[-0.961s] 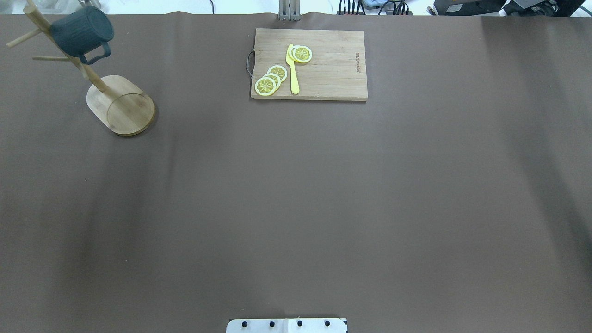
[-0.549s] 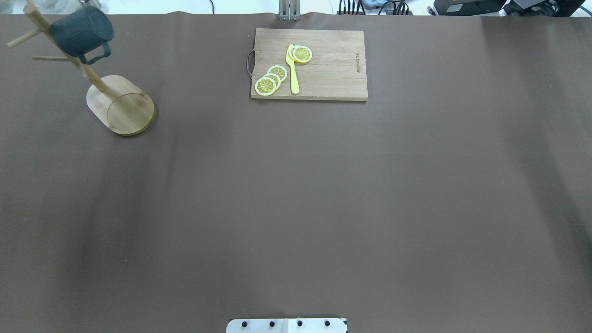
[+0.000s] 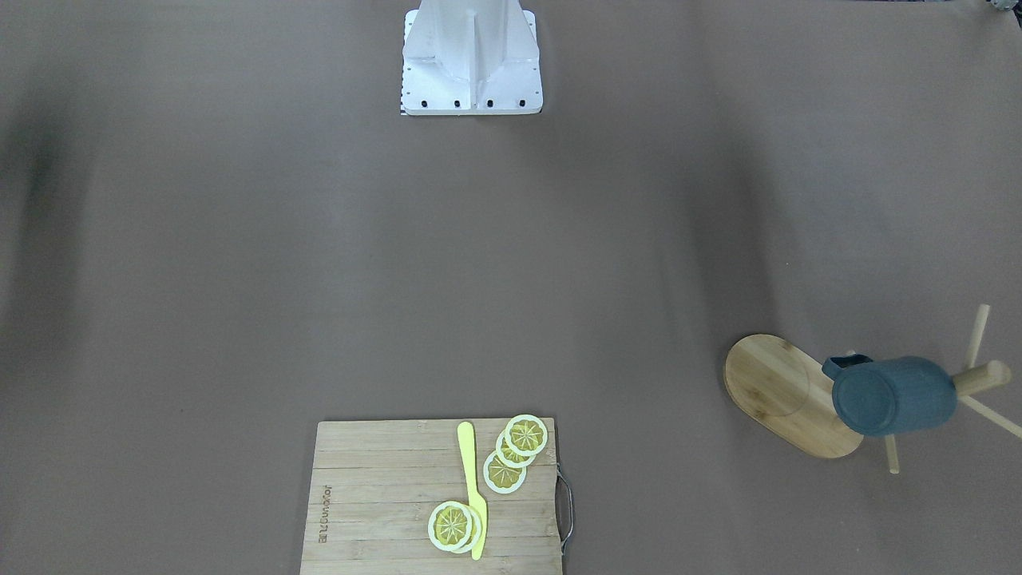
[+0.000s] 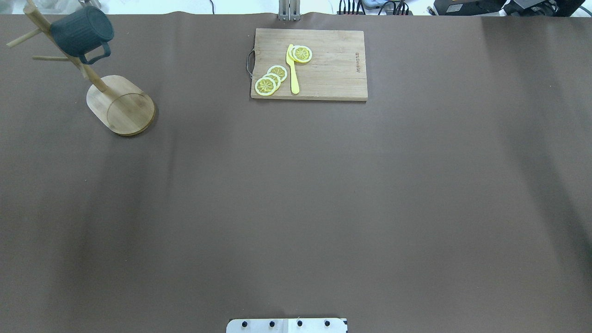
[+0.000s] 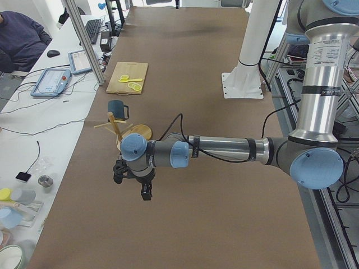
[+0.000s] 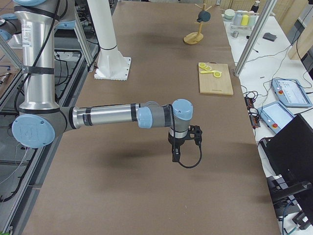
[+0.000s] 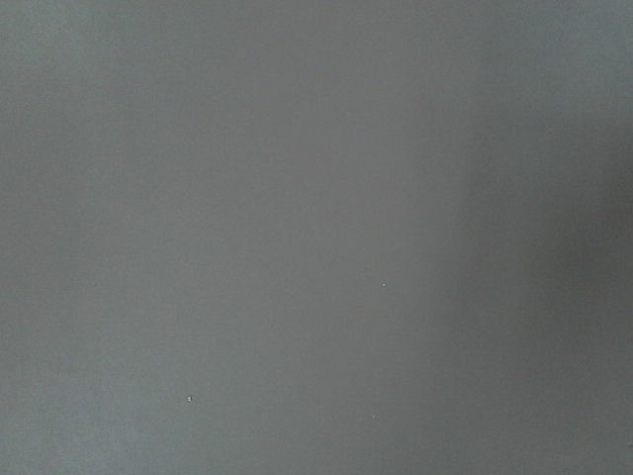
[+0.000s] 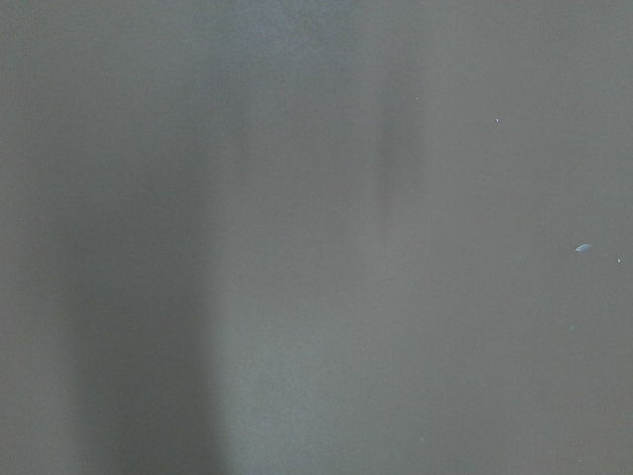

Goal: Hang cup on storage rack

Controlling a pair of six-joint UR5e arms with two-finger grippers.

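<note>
Arm links: silver cylindrical tubes
Joint caps: light blue, round
Wrist cable: black, looped
Pedestal: white column, flanged plate, dark screws
Left gripper: black

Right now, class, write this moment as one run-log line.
cup: hanging on storage rack peg | left gripper: away from rack, state unreadable | right gripper: far from rack, state unreadable | status: hung

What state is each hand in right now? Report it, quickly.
Left hand: empty, above the table; open or closed cannot be told, it shows only in a side view.
Right hand: empty, above the table; open or closed cannot be told, it shows only in a side view.
</note>
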